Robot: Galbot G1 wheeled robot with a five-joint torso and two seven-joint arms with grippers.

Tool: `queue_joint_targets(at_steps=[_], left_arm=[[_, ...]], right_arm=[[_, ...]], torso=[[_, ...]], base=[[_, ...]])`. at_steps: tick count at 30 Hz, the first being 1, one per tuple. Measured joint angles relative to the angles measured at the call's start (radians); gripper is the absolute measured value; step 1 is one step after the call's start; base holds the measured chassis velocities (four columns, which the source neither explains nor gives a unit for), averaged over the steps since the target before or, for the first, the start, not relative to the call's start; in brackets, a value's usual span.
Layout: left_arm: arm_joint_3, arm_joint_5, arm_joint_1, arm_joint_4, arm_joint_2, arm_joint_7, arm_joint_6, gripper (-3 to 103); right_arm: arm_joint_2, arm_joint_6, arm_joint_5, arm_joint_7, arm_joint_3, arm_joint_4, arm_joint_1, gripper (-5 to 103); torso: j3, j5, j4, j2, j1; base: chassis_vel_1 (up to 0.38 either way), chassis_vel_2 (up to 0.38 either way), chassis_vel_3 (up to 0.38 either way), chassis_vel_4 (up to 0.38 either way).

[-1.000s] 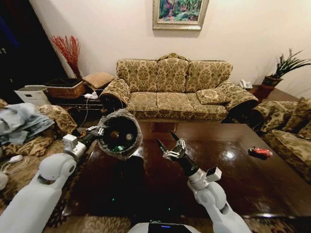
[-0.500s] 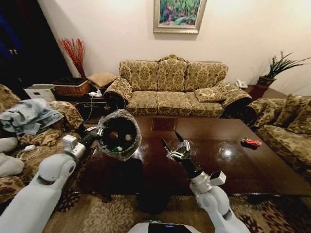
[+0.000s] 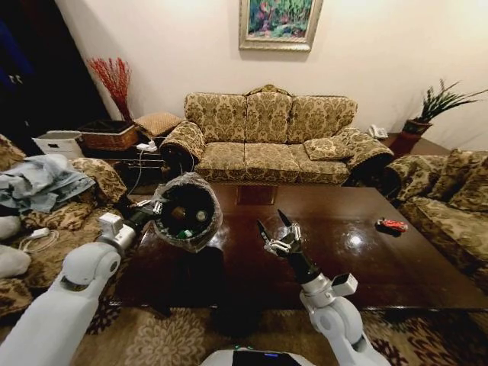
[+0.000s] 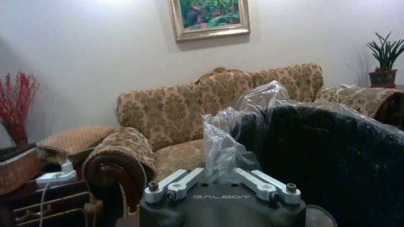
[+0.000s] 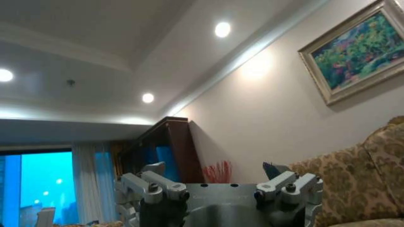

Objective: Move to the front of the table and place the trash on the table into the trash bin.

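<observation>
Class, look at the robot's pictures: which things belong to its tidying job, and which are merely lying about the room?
Job:
trash bin, held by the left gripper
red trash piece on the table
right gripper, open

Lying about:
sofa
woven basket
potted plant
painting

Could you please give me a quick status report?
Left gripper shut on trash bin rim, held above table. Right gripper open, empty. Red piece on table, far right.
</observation>
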Motion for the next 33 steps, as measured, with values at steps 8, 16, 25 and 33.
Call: queue_joint_targets(at_steps=[8, 16, 25, 33], left_arm=[[0.006, 0.005, 0.001, 0.0, -0.006, 0.001, -0.001, 3], [0.009, 0.007, 0.002, 0.001, -0.007, 0.001, -0.002, 3], [0.019, 0.014, 0.002, 0.001, -0.013, 0.003, -0.003, 3], [0.02, 0.014, 0.003, 0.003, -0.013, 0.004, -0.004, 3]], right_arm=[[0.001, 0.003, -0.009, -0.007, -0.006, -0.007, -0.002, 100], [0.002, 0.009, -0.009, -0.013, -0.006, -0.015, -0.003, 100], [0.0, 0.011, -0.01, -0.013, -0.005, -0.024, -0.001, 100], [0.0, 0.016, -0.015, -0.011, -0.001, -0.032, 0.002, 100]], torso=[[0.0, -0.0005, -0.0005, 0.0, 0.0], [0.0, 0.0009, -0.0003, 0.0, 0.0], [0.0, 0.0006, 0.0, 0.0, 0.0], [0.0, 0.0009, -0.0002, 0.0, 0.0]], base=[[-0.297, -0.277, 0.284, 0.249], [-0.334, -0.34, 0.336, 0.34], [-0.362, -0.367, 0.347, 0.361], [-0.358, -0.347, 0.351, 0.345]])
